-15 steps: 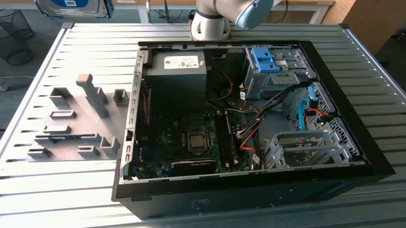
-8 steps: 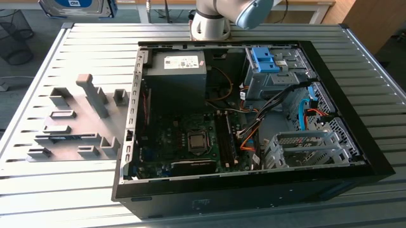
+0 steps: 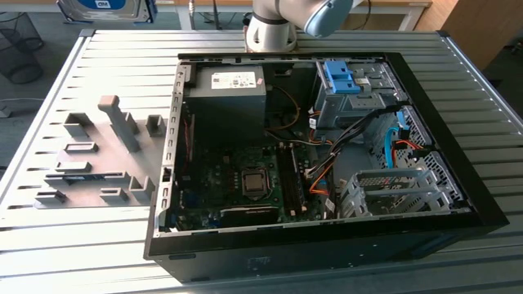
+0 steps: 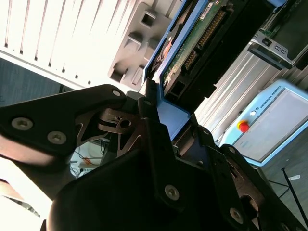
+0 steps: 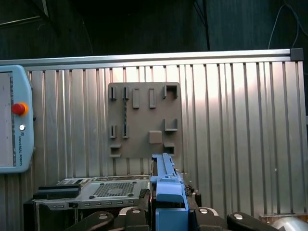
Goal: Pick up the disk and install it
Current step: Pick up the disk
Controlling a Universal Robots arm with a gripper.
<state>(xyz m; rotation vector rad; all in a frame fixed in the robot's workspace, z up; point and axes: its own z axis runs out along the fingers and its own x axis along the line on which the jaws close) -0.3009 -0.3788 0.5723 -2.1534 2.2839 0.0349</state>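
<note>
In both wrist views my gripper is shut on the disk, holding it by the end of its blue plastic bracket. The second wrist view shows the disk's underside, with a green circuit board and a connector row. It is held in the air above the slatted metal table, edge on to the first wrist camera. The open computer case lies on its side on the table. Its edge sits below and beside the held disk. The exterior view has the arm's base behind the case.
A grey holder plate with slots lies on the table at the exterior view's left. Inside the case are a grey power supply, a blue bracket in a bay, cables and a metal drive cage. A teach pendant rests on the table.
</note>
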